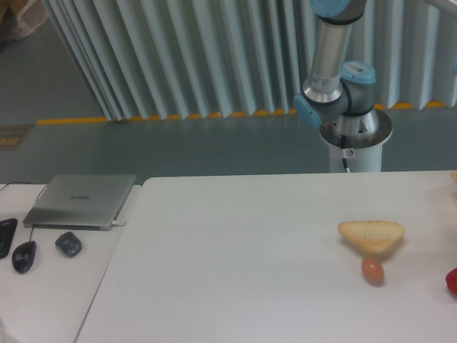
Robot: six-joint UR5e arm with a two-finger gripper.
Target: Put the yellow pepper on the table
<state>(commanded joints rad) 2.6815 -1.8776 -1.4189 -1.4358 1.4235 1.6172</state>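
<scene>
1. There is one fixed camera, standing at the near edge of the tabletop and looking across it from a raised, slightly downward angle.
2. It faces the arm's base at the far side, with a ribbed wall and grey floor behind.
3. It stands at middle distance: the arm's upper part is cut off at the top, and the right edge crops the tabletop.
4. At the left, the side desk with a laptop falls within the view.
</scene>
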